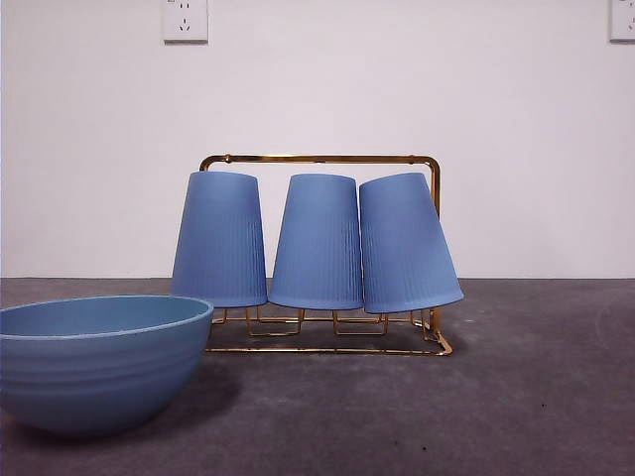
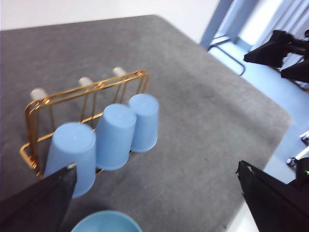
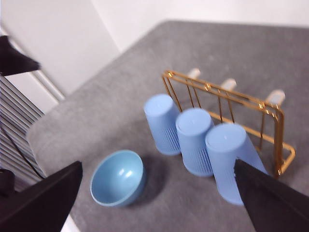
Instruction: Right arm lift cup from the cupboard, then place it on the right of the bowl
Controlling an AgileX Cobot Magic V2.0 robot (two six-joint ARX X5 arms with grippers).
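Three blue ribbed cups stand upside down on the gold wire cupboard (image 1: 317, 159): a left cup (image 1: 219, 238), a middle cup (image 1: 317, 241) and a right cup (image 1: 405, 243) that leans inward. The wide blue bowl (image 1: 99, 362) sits at the front left, close to the cupboard. In the right wrist view my right gripper (image 3: 159, 208) is open and empty, high above the table, with the nearest cup (image 3: 231, 159), the cupboard (image 3: 227, 96) and the bowl (image 3: 118, 177) below it. My left gripper (image 2: 154, 208) is open and empty, high above the cups (image 2: 115, 135) and the bowl (image 2: 106, 222).
The grey table (image 1: 536, 397) stretches to the right of the bowl and cupboard. A white wall with sockets (image 1: 185, 20) stands behind. The table's edge (image 2: 270, 130) shows in the left wrist view, with the other arm's black gripper (image 2: 275, 48) beyond it.
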